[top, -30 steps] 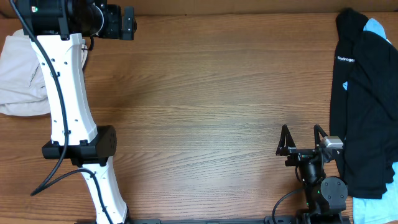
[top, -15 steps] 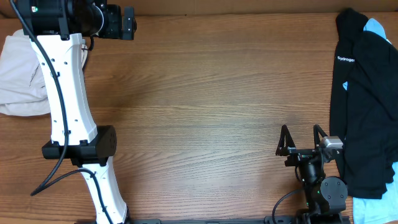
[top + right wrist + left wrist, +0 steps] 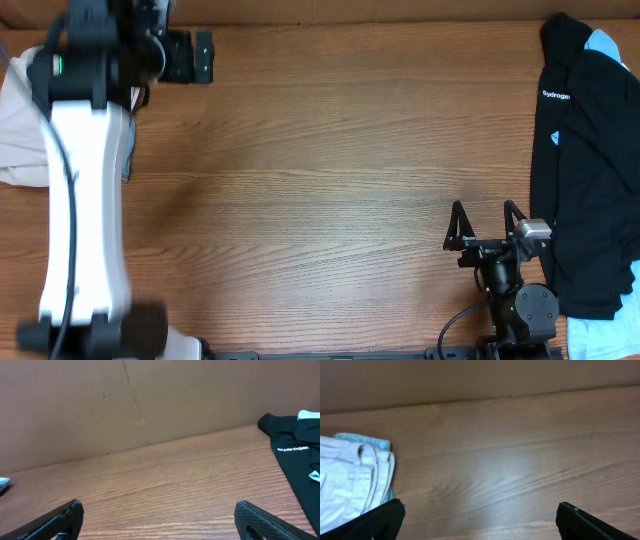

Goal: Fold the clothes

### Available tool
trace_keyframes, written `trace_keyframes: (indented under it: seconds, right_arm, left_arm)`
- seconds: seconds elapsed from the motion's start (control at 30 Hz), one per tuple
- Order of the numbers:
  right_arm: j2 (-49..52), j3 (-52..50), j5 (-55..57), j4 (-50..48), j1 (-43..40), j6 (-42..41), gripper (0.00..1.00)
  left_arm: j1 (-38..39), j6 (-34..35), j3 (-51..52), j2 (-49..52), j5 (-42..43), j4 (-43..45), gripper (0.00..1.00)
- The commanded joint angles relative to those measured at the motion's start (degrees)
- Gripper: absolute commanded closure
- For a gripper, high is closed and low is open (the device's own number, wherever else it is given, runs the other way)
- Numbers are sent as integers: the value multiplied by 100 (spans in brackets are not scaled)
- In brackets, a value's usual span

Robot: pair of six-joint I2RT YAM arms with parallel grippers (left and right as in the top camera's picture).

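The crumpled pale beige cotton shorts point(image 3: 347, 487) lie at nine o'clock of the left gripper point(image 3: 479, 514) in its wrist view. Its fingers are spread wide, and the right gripper point(image 3: 485, 215) is spread too.

- You have the shorts point(image 3: 18, 120) on the worktop point(image 3: 320, 150), in its far-left corner.
- Another piece of cloth point(image 3: 364, 440) lies under the edge of the shorts that faces the worktop's middle.
- Your left arm point(image 3: 85, 220) stretches from the worktop's near-left edge across the shorts. The left gripper point(image 3: 207, 57) is over the worktop's far edge, just right of the shorts and apart from them.
- The top point(image 3: 590, 170) lies along the worktop's right edge, from far side to near side, with more cloth point(image 3: 604, 44) beneath it.
- Your right gripper point(image 3: 484, 212) stands by the worktop's near edge, just left of the top and not touching it.
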State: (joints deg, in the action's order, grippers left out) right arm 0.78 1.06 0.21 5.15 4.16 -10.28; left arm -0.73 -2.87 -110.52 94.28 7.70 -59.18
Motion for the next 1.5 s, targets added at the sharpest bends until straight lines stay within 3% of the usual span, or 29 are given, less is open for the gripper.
trace_keyframes:
  seconds: [0.0,0.2,0.4,0.57,0.93,1.1,1.47]
  right_arm:
    - [-61,-61,-28,-35,33,-17,0]
    - [-61,-61,-26,-35,33,-17,0]
    - [-61,-61,-26,-35,33,-17,0]
    - [-61,-61,-28,-35,33,-17,0]
    - [-61,-61,-26,-35,33,-17,0]
    - [-61,-61,-26,-35,33,-17,0]
    - [-61,-61,-28,-35,33,-17,0]
  left_arm:
    - [2,52,2135,-1458,-61,1309,0]
    - [-2,76,5825,-4081,-107,3438,0]
    - [0,188,8297,-6212,-105,5060,0]
    - [2,229,9753,-7646,-109,5967,0]
    - [7,227,10869,-9403,-175,5923,0]
    - [85,380,11025,-9409,-177,5512,0]
    - [114,374,11025,-9398,-195,5523,0]
